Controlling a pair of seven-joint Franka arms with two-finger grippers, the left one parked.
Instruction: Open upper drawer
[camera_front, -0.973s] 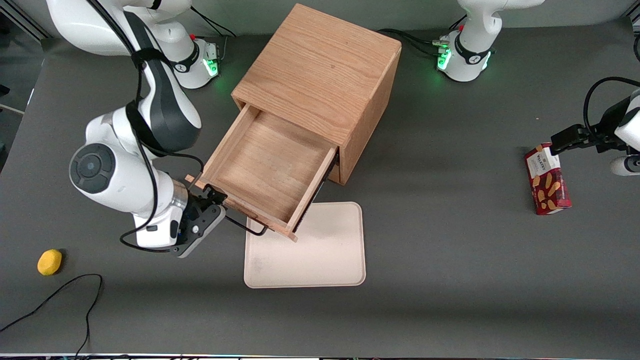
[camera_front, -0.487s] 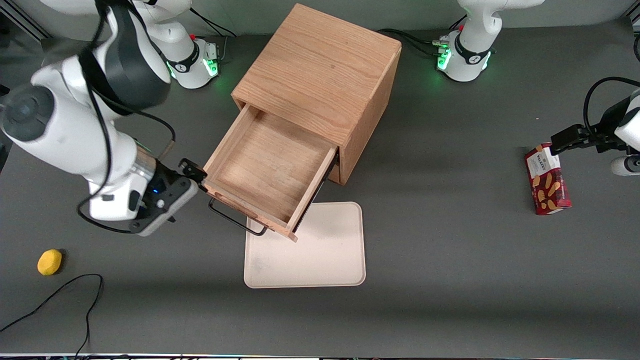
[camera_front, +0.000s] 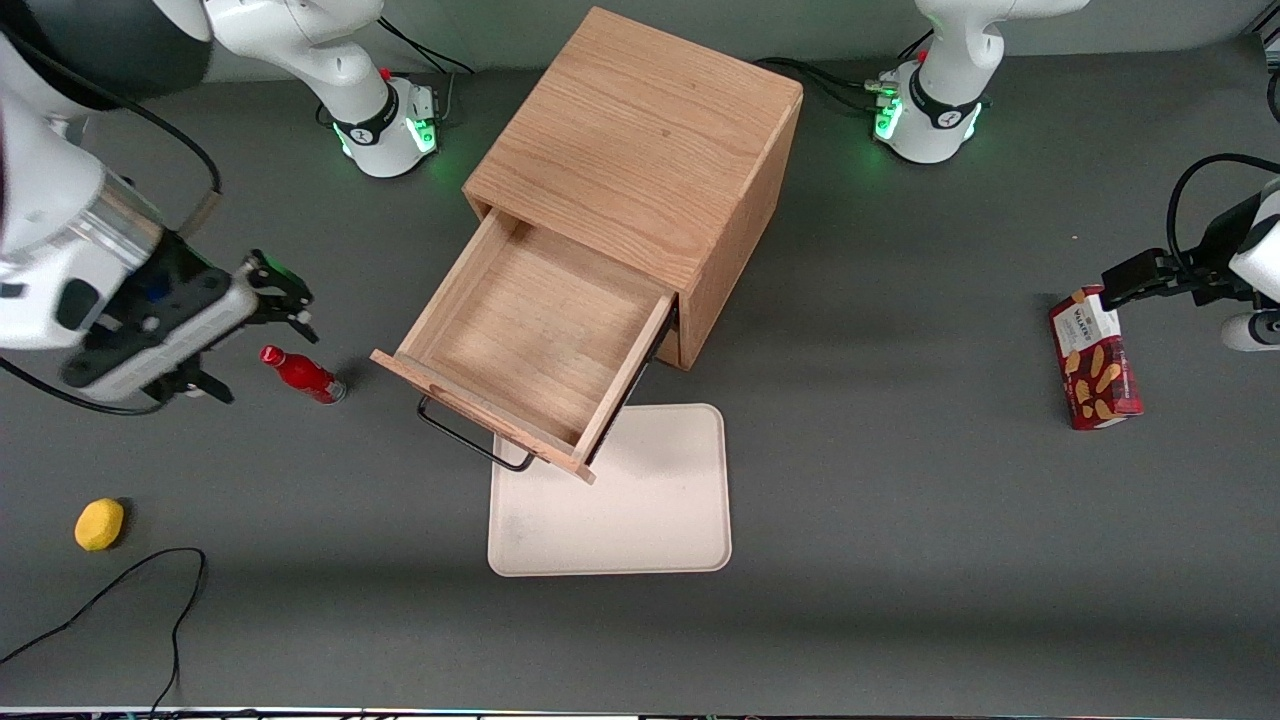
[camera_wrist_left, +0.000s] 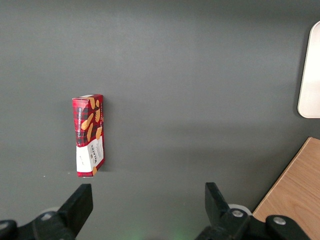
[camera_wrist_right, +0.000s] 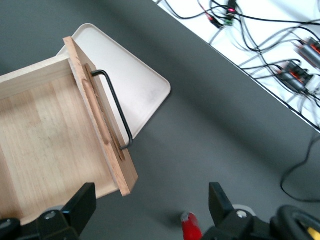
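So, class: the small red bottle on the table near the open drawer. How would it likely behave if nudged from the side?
The red bottle is slim and tall for its base, so a high nudge would probably tip it. Its round body suggests it would then roll. It looks small, so likely light. The end effector hangs open above it, clear of the upper drawer.

Legible text on objects in the scene.
The red tartan biscuit box (camera_front: 1094, 359) toward the parked arm's end of the table carries a white label panel with the brand "Makvina"; its smaller print cannot be read.
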